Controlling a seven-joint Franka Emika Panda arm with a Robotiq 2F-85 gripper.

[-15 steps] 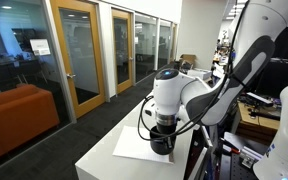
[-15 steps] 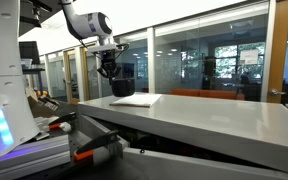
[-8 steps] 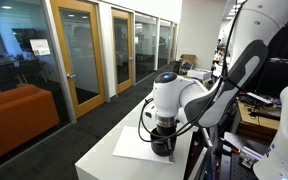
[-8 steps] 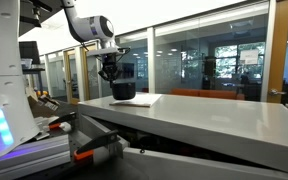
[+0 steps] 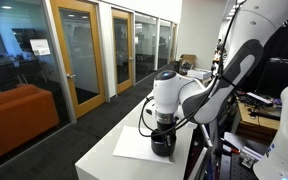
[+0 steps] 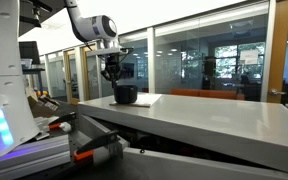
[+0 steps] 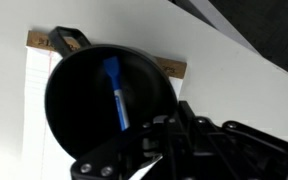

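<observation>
1. One black bowl [image 5: 162, 145] rests on white paper [image 5: 132, 146] on the surface [image 6: 224, 115].
2. Blue marker [image 7: 116, 92] lies inside the bowl.
3. Fingers [image 7: 169, 130] sit at the bowl's 5 o'clock rim in the wrist view; whether they are clenched or released cannot be told.

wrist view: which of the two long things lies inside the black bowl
The blue marker, resting in the black bowl; the wooden strip lies outside it, beyond the rim.

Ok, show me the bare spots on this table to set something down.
Free: the white tabletop stretching away from the black bowl, and the bare part of the paper sheet beside it. Crowded: at the bowl, where the gripper sits at its rim.
</observation>
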